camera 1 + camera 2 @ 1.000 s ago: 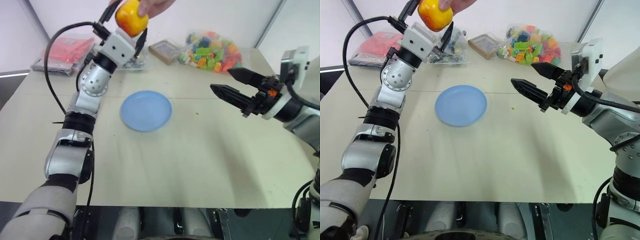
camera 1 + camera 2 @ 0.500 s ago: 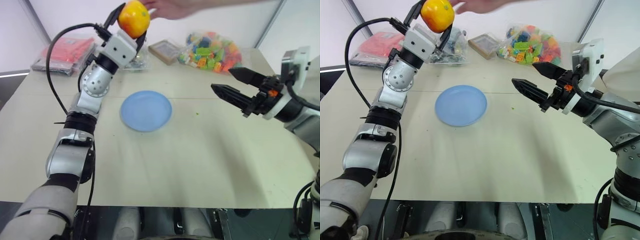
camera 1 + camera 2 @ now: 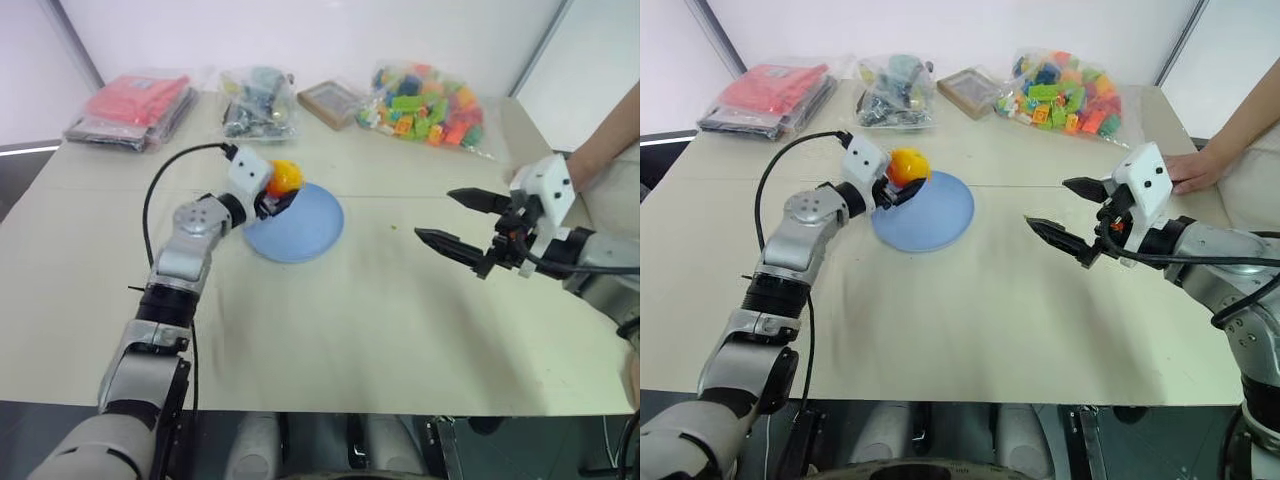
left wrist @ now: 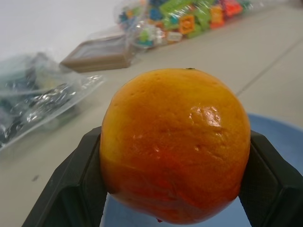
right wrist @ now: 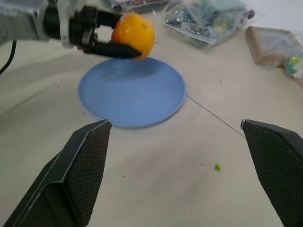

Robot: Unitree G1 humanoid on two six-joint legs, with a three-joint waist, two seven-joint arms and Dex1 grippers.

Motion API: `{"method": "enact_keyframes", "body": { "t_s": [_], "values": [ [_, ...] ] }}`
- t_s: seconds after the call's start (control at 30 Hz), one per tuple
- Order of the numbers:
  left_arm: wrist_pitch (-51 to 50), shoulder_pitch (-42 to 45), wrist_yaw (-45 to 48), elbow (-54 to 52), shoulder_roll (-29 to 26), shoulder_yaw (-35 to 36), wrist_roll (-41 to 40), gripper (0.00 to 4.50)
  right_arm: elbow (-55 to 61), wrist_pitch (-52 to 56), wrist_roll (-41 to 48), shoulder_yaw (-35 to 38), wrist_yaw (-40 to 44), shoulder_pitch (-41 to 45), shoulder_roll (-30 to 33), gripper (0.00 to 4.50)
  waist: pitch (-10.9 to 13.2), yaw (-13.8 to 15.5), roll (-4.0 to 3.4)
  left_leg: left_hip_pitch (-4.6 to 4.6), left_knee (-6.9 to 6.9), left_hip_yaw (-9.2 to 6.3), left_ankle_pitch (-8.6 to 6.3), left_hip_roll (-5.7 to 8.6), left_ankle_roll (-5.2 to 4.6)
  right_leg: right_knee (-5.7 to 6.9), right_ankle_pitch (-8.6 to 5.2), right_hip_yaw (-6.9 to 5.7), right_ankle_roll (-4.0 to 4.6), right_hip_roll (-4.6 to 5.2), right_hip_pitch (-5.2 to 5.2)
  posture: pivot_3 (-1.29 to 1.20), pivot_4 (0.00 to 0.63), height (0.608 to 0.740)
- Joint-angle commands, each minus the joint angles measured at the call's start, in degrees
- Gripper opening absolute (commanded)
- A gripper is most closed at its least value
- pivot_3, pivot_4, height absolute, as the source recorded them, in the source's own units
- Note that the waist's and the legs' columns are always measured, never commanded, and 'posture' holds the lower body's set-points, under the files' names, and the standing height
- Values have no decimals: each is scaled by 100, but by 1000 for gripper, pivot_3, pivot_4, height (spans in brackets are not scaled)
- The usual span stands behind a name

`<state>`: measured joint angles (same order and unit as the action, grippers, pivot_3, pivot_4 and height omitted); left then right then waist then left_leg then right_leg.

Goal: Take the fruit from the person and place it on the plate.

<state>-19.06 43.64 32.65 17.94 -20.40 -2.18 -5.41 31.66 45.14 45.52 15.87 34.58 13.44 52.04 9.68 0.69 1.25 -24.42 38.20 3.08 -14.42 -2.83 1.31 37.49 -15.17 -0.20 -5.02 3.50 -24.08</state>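
A round yellow-orange fruit (image 3: 284, 177) with a red blush sits between the black fingers of my left gripper (image 3: 279, 193), which is shut on it. The gripper points level and holds the fruit above the left side of the light-blue plate (image 3: 305, 228). In the left wrist view the fruit (image 4: 175, 142) is seen close up, with a finger (image 4: 71, 189) on each side. My right gripper (image 3: 1047, 202) hangs open over the bare table, right of the plate. The person's hand (image 3: 1193, 170) rests at the table's right edge.
Along the far edge lie a red packet (image 3: 130, 105), a clear bag of dark parts (image 3: 258, 100), a brown box (image 3: 333, 100) and a bag of coloured blocks (image 3: 425, 100). A black cable (image 3: 160, 200) loops from my left wrist.
My left gripper closed on the fruit, took it from the person's hand, and came down with it to the plate's rim. The hand left the top of the view. My right gripper sank a little.
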Motion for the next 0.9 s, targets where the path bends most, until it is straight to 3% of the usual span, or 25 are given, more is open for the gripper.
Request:
{"method": "enact_keyframes", "body": {
  "t_s": [0.03,0.23,0.33,0.6,0.9],
  "values": [
    [-475,132,-72,-77,132,42,-125,3006,229,-141,-101,30,1,-28,-65,4500,0,-4,0,0,0,0,0,0,0,-1,0,0,0,0,0,0,150,731],
    [-1001,79,78,-109,233,-187,-40,3006,301,-85,-156,64,-17,-64,-102,4500,0,-3,0,-1,0,-1,0,0,0,-1,0,0,0,-1,-1,0,150,731],
    [-1126,81,147,-141,233,-196,-82,4453,331,-51,-158,80,-43,-64,-121,4500,0,-3,0,0,0,-1,0,0,0,-2,0,0,0,-1,-1,0,150,731],
    [-1238,13,335,-554,181,-20,-274,4489,298,-30,-181,58,-34,-6,-116,4500,0,-3,0,-1,-1,-1,0,0,0,-2,0,0,1,-1,-1,0,150,731],
    [-2917,-391,575,-2865,-694,601,-1287,4489,222,-40,-211,54,125,18,-74,4500,-1,-36,-2,2,-3,-5,0,-2,0,-1,-1,2,1,-2,-1,0,150,731]
  ]
}}
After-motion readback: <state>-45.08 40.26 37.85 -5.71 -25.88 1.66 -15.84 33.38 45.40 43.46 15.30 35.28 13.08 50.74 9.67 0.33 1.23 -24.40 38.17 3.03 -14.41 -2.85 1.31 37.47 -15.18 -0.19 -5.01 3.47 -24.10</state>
